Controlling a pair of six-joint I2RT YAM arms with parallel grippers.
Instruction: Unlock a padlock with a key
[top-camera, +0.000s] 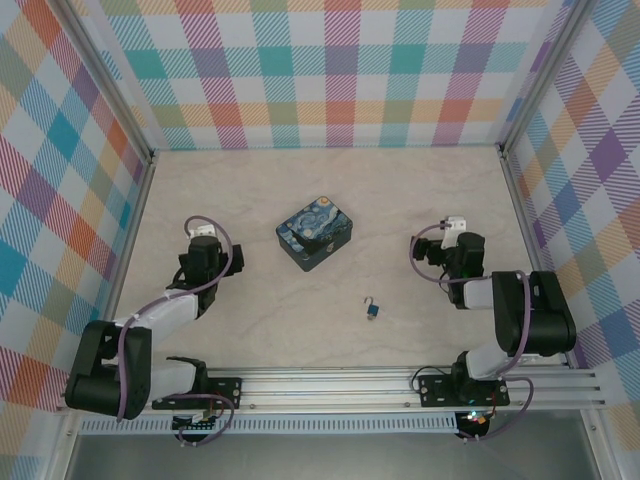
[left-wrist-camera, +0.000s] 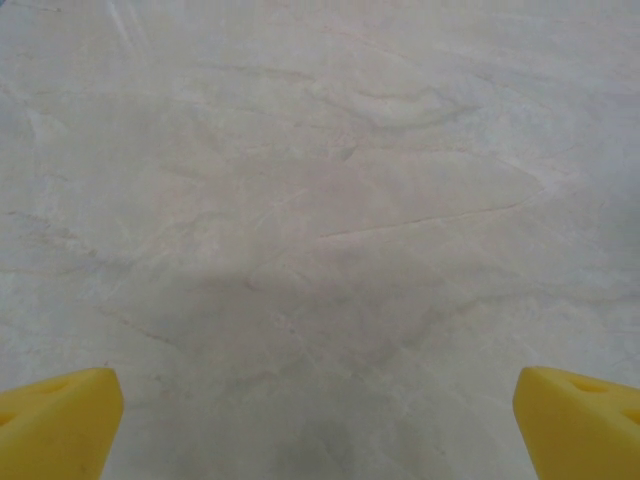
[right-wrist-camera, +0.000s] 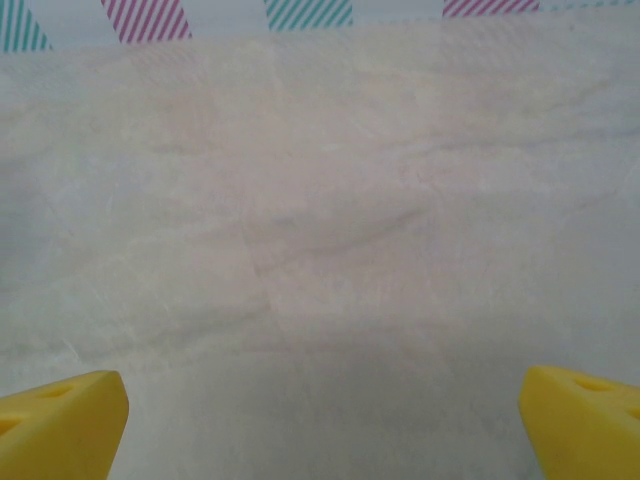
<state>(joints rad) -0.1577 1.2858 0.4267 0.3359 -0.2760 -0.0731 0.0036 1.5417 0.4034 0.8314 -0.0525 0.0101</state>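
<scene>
Top external: padlock (top-camera: 372, 310) on bare tabletop (top-camera: 260, 330), toward near edge, tin (top-camera: 315, 233) beyond

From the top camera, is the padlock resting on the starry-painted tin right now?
No, the padlock lies on the bare table, apart from the tin and closer to the near edge.
</scene>
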